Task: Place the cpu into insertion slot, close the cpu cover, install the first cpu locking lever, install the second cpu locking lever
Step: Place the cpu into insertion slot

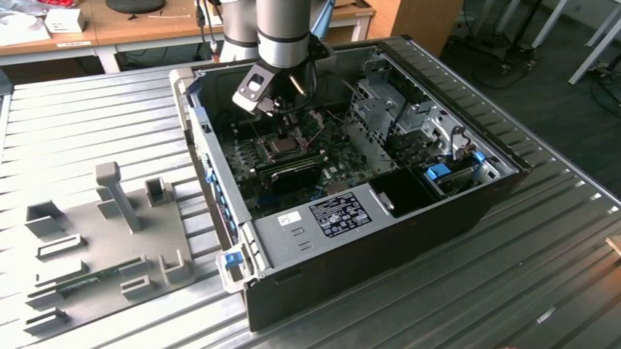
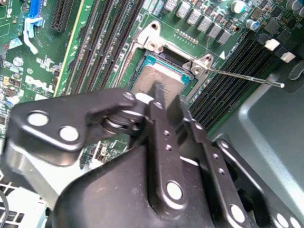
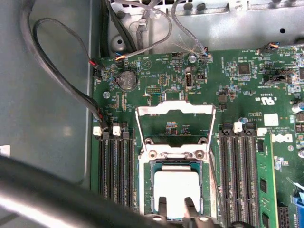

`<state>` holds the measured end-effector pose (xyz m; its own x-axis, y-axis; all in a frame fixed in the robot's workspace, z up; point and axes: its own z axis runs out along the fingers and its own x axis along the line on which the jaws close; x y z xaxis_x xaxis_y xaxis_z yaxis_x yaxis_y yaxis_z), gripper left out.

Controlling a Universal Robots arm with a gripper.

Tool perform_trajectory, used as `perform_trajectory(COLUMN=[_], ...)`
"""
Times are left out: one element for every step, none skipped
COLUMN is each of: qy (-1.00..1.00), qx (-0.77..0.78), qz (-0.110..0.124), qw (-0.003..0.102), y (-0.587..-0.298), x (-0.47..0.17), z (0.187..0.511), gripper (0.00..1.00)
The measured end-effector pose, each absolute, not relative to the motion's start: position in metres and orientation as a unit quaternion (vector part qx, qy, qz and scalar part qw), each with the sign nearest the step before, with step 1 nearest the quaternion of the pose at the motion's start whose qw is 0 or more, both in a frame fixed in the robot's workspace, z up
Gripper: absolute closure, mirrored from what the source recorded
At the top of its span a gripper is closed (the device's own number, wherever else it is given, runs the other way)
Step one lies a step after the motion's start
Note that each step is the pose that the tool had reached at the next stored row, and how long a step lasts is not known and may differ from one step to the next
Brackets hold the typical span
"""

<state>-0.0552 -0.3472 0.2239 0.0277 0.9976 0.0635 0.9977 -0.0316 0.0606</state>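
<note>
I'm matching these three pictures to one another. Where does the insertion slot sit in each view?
Exterior view: the insertion slot is on the green board inside the open case, under the arm.
Second wrist view: its metal rim frames the cpu.
First wrist view: its rim lies beside the opened cpu cover.
Shared landmark: the long black memory slots next to it.

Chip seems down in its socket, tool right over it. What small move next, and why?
Probably lift the tool straight up a little. The small square silvery-tan cpu appears to lie flat inside the metal-rimmed square insertion slot, and the thin silvery cpu cover frame stands open beyond it, so clearing the tool seems sensible.
</note>
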Motion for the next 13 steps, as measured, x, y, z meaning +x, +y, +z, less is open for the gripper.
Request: perform_trajectory(qy=[-0.696,-0.696,-0.696,-0.696,-0.696,-0.696,-0.696,-0.696,-0.696,-0.696,-0.696,-0.696,-0.696], qx=[-0.717,-0.717,-0.717,-0.717,-0.717,-0.717,-0.717,-0.717,-0.717,-0.717,-0.717,-0.717,-0.717], qz=[-0.044,-0.044,-0.044,-0.044,-0.044,-0.044,-0.044,-0.044,-0.044,-0.044,-0.044,-0.044,-0.044], qw=[0.0,0.0,0.0,0.0,0.0,0.0,0.0,0.0,0.0,0.0,0.0,0.0,0.0], y=[-0.3472,-0.3472,-0.3472,-0.3472,-0.3472,-0.3472,-0.3472,-0.3472,-0.3472,-0.3472,-0.3472,-0.3473,-0.3473], x=[-0.0552,-0.0552,-0.0552,-0.0552,-0.0552,-0.0552,-0.0552,-0.0552,-0.0552,-0.0552,-0.0552,-0.0546,-0.0534], z=[0.2239,0.224,0.224,0.2241,0.2241,0.2241,0.2242,0.2242,0.2242,0.2243,0.2243,0.2244,0.2244], gripper=[0.77,0.77,0.83,0.83,0.89,0.89,0.89,0.89,0.89,0.89,0.89,0.89,0.89])
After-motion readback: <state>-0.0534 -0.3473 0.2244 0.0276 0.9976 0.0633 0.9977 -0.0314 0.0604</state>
